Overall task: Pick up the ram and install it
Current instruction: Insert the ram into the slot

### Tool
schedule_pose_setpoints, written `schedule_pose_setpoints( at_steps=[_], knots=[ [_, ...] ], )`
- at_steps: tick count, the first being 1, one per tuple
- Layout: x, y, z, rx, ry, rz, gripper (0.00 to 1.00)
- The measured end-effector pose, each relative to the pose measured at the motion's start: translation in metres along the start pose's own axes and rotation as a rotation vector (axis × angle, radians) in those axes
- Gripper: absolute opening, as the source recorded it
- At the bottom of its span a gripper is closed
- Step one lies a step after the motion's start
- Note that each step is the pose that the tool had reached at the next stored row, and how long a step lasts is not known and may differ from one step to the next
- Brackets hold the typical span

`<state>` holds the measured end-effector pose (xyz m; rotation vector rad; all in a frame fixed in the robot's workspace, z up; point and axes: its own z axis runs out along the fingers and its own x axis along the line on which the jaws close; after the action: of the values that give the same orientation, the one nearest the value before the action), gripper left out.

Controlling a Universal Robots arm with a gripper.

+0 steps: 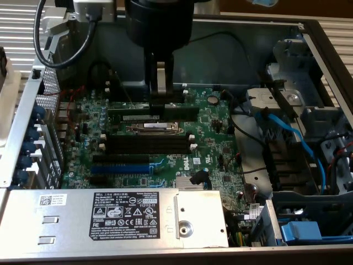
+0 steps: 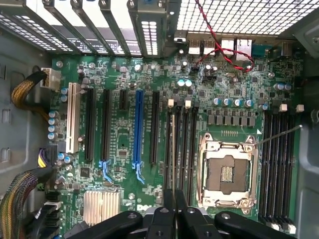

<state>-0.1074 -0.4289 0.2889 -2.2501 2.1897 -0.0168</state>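
pickup done: long thin dark green ram stick (image 1: 182, 113) clamped in black gripper (image 1: 159, 102), at 12 o'clock of silver cpu socket (image 1: 155, 128) in exterior view; probably not seated yet.

The ram (image 1: 135, 114) is a long, thin, dark green stick with black chips and what looks like a small pale label. It stands on edge and level, alongside the CPU socket (image 1: 154, 128) and parallel to its long side. At mid-length it is pinched in the gripper (image 1: 160, 101). In the wrist view it appears edge-on as a thin line. Whether it sits in a slot is unclear.
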Motion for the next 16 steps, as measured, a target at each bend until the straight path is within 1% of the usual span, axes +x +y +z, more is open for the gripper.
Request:
schedule_pose_setpoints(
  at_steps=[7,12,16],
  knots=[
    [-0.0002,0.0001,0.004,-0.0002,0.0002,0.02,0.12],
    [0.0,0.0001,0.0046,-0.0001,0.0001,0.02,0.12],
    [-0.0001,0.0001,0.0078,-0.0001,0.0,0.024,0.12]
  ],
)
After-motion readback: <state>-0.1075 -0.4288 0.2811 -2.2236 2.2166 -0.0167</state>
